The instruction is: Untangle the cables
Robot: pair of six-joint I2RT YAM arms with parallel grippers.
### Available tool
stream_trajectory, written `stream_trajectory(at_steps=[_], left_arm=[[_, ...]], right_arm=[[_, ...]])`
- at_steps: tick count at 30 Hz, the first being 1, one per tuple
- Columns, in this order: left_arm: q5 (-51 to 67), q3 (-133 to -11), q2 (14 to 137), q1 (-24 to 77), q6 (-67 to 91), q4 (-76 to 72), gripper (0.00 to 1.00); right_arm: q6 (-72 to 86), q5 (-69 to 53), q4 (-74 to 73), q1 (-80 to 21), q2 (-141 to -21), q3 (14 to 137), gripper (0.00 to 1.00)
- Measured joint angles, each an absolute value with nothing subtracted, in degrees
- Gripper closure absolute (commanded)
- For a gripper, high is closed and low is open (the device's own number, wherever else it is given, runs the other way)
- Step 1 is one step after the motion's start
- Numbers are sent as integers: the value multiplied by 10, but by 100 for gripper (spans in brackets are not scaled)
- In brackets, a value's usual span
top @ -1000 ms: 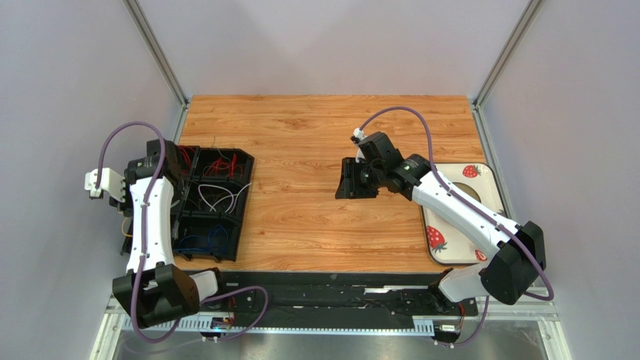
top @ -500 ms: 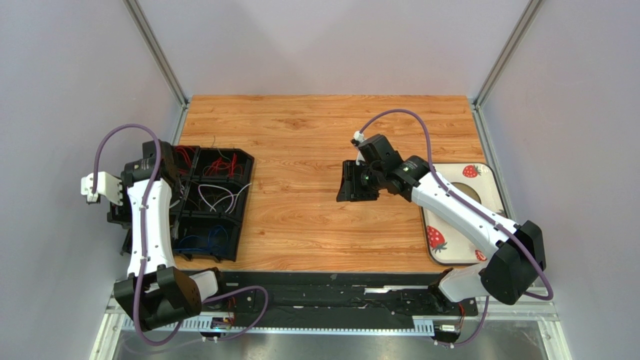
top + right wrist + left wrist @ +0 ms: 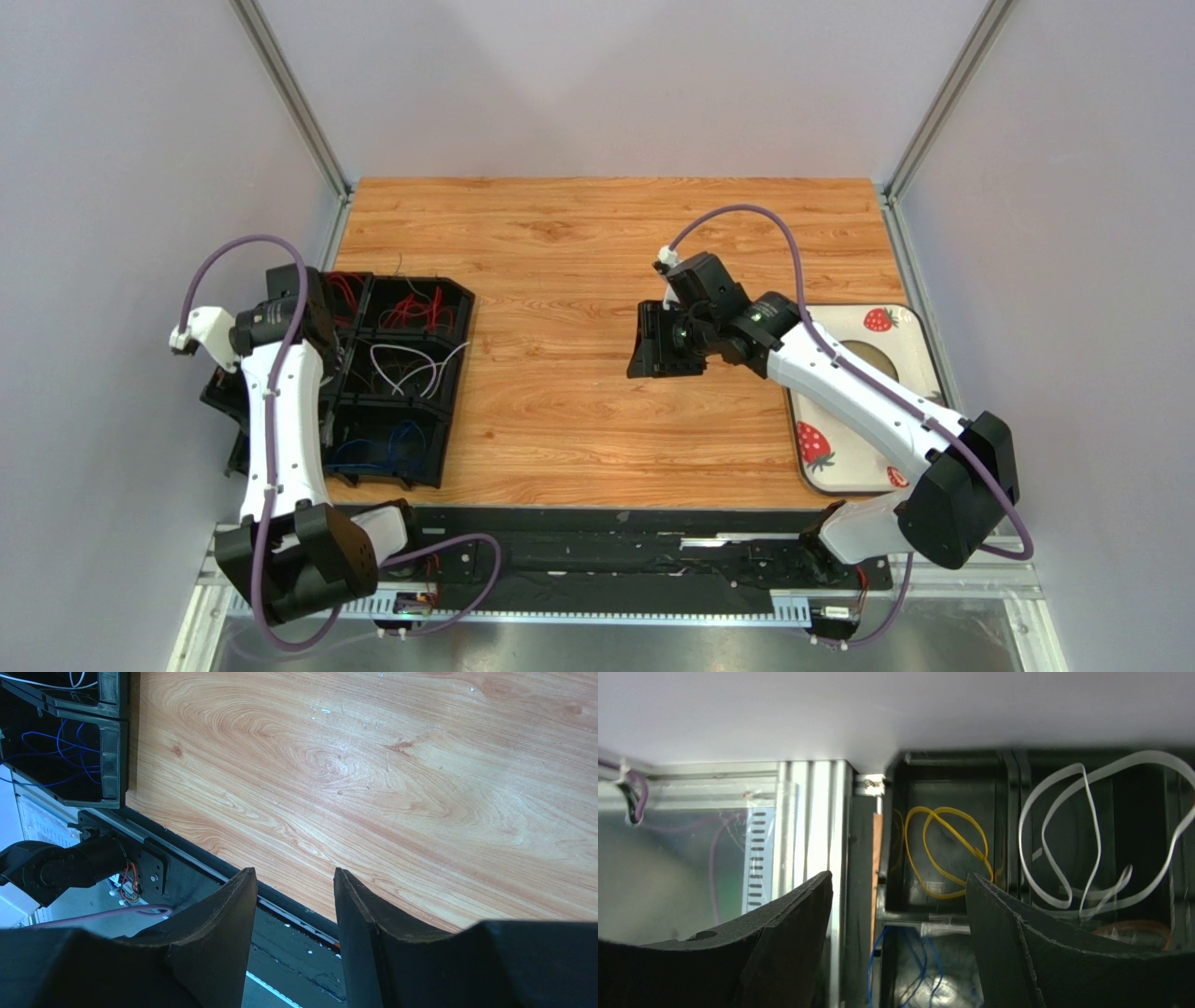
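The cables lie sorted in a black compartment tray (image 3: 457, 367) at the table's left: red loops (image 3: 421, 304) at the back, white loops (image 3: 415, 373) in the middle, blue loops (image 3: 368, 455) at the front. The left wrist view shows a yellow cable (image 3: 948, 850), a white cable (image 3: 1088, 833) and a blue cable (image 3: 915, 962), each in its own compartment. My left gripper (image 3: 898, 878) hangs open above the tray's left edge, holding nothing. My right gripper (image 3: 657, 342) (image 3: 295, 873) hovers open and empty over mid-table.
A white plate with strawberry prints (image 3: 909, 336) lies at the right edge under the right arm. A black rail (image 3: 631, 539) runs along the near edge. Metal frame posts (image 3: 288, 91) rise at the back corners, and grey walls close in both sides.
My left gripper's jaws have gone from shut to open, and its wrist has turned a little over the tray's left edge. The right arm has not moved.
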State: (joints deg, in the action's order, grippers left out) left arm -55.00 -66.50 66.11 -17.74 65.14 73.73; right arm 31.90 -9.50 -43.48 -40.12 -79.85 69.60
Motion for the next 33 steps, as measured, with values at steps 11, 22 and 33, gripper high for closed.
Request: stream_trajectory(at_steps=[11, 22, 33], left_arm=[[-81, -507, 484, -178, 279, 463, 16], [121, -495, 442, -178, 193, 370, 18], [420, -465, 481, -86, 203, 242, 19]], right_arm=[[319, -94, -425, -410, -805, 685, 52], [319, -89, -419, -411, -805, 665, 51], [315, -97, -381, -424, -764, 622, 39]])
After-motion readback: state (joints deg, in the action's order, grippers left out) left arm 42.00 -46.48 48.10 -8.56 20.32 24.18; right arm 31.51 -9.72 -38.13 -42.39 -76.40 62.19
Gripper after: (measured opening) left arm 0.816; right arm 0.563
